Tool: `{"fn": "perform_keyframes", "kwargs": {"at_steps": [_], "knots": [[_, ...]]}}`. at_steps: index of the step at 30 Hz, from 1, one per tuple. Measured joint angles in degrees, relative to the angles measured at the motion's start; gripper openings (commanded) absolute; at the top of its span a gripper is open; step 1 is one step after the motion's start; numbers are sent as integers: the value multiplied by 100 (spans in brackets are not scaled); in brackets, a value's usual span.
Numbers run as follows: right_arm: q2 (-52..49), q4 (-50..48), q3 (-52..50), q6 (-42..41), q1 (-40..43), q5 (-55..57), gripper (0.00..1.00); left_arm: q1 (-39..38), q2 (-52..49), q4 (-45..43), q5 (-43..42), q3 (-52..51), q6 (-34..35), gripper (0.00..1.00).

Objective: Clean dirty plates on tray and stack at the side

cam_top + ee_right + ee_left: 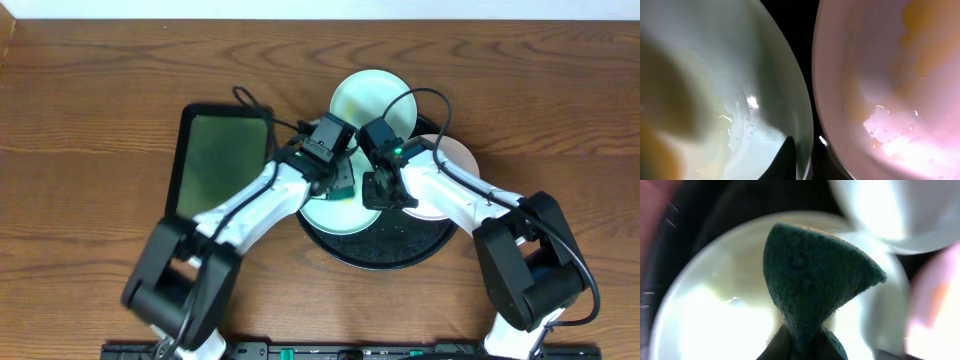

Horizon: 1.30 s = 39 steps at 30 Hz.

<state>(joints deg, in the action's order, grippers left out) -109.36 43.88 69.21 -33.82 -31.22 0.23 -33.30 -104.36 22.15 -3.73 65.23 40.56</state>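
On the bench (90, 100), the black tray (400, 250) bears all three plates, lying open side up, round, with no long axis: far mint plate (372, 98), near mint plate (328, 213), pink plate (455, 155). None is stacked aside, so the task looks early. The left tool (338, 172) pinches a green sponge (810, 280), its broad end pointing at the near mint plate. I cannot tell the state of the right tool (385, 190).

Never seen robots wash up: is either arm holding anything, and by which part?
Left gripper: a green sponge, pinched by its bunched lower end. Right gripper: at the rim of a mint plate; a grip cannot be told.
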Motion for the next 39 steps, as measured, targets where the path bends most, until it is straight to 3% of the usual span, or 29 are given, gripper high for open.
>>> {"fn": "perform_keyframes", "kwargs": {"at_steps": [3, 12, 21, 28, 39], "knots": [[0, 17, 7, -4, 13, -13, 2, 31, -302, 103, 44, -17, 15, 7], [2, 46, 39, -7, 11, 24, 1, 92, -142, 872, 1187, 0, 11, 7], [125, 127, 46, 17, -11, 26, 1, 435, 925, 1279, 2302, -61, 15, 8], [1054, 105, 35, 411, -96, 293, 1, 715, 2234, 1443, 1808, -66, 13, 7], [2020, 59, 37, 1150, -525, 2321, 1, 2492, 2798, 2461, 1296, -76, -4, 7]]}}
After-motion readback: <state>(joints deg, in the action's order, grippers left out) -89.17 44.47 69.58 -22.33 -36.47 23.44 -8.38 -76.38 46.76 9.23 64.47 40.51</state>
